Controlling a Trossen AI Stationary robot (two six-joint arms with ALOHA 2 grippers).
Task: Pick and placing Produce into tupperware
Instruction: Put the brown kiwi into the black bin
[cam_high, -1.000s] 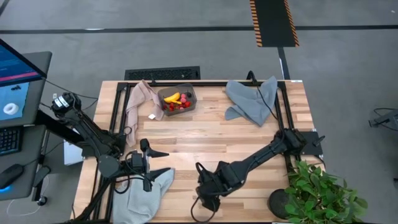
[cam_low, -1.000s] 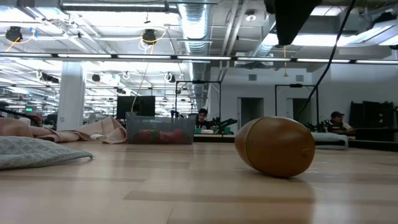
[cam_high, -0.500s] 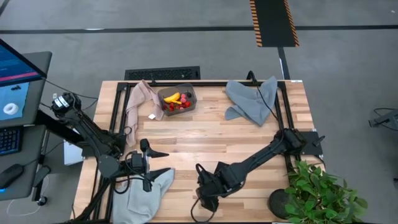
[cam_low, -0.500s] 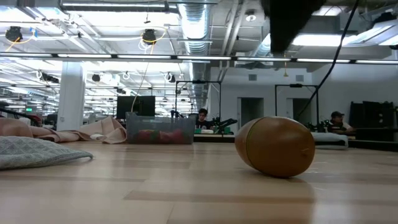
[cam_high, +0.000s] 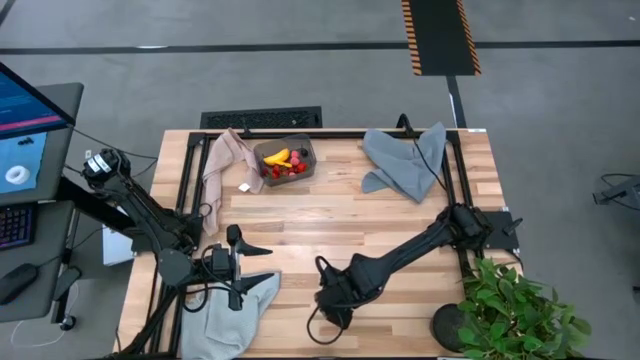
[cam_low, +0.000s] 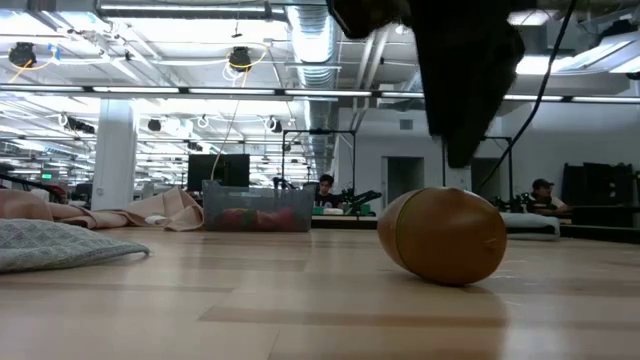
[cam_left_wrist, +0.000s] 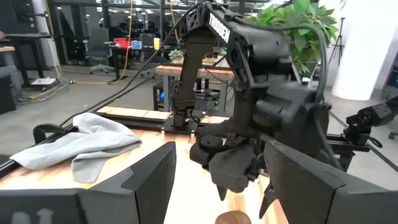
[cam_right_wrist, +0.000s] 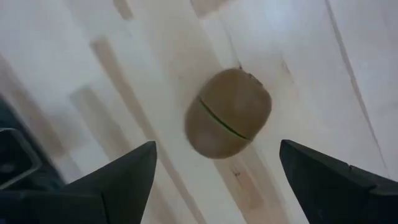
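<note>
Tupperware (cam_high: 286, 158), one: grey tub, upper centre-left of the high view on the wooden table (cam_high: 330, 215). Contents: one yellow banana (cam_high: 278, 157), several red strawberries (cam_high: 284, 170); exact number unclear.

Tiny white piece (cam_high: 244, 187), one: on bare wood just left of the tub.

Kiwi (cam_right_wrist: 227, 113), one: brown, lying on the table at centre of the right wrist view, between the spread fingers, untouched.

Right gripper (cam_high: 330, 313), one: lower centre of the high view, jaws wide apart, hanging over the kiwi.

Left gripper (cam_high: 252, 262), one: lower left, fingers parted, holding nothing.

Cloths, three: beige-pink cloth (cam_high: 222, 162) beside the tub; grey-blue cloth (cam_high: 408, 162) upper right; grey cloth (cam_high: 232, 310) lower left.

Potted plant (cam_high: 515, 310), one: lower right corner.
</note>
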